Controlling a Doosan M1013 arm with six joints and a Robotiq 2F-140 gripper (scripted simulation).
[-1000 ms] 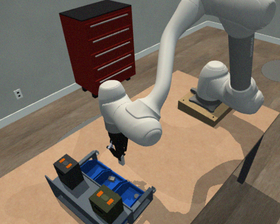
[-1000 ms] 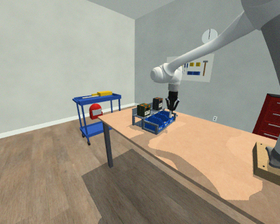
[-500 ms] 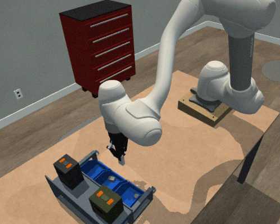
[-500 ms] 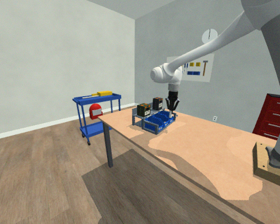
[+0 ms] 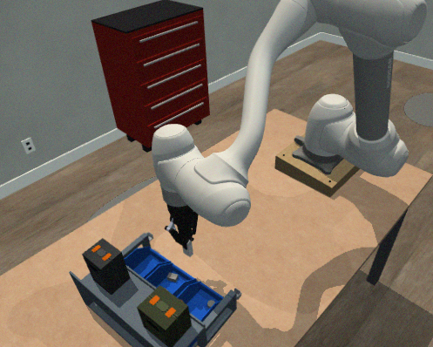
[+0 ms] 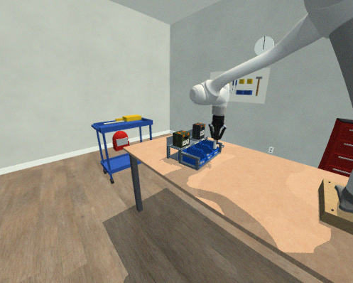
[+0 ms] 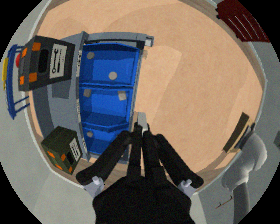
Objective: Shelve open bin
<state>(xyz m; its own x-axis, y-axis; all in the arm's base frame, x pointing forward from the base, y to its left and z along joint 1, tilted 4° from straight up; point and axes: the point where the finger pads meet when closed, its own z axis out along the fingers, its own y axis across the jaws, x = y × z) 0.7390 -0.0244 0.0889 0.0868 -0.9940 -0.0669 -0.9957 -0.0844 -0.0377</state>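
Three blue open bins stand side by side in the grey shelf (image 5: 155,301), open fronts toward the table: one at the far end (image 5: 143,261), one in the middle (image 5: 172,277), one at the near end (image 5: 200,300). Small grey parts lie in the middle and near-end bins. I see no bin on the table. My gripper (image 5: 186,246) is shut on a small grey part and hangs above the table just in front of the far-end bin, apart from it. The wrist view shows the closed fingers (image 7: 143,125) beside the row of bins (image 7: 106,104). In the exterior view the gripper (image 6: 218,139) hangs over the bins (image 6: 201,151).
A black box (image 5: 104,265) and a green box (image 5: 164,315) stand on the shelf's upper board behind the bins. The arm's base (image 5: 321,167) is at the table's far right. A red drawer cabinet (image 5: 152,70) and a blue cart (image 6: 123,146) stand on the floor.
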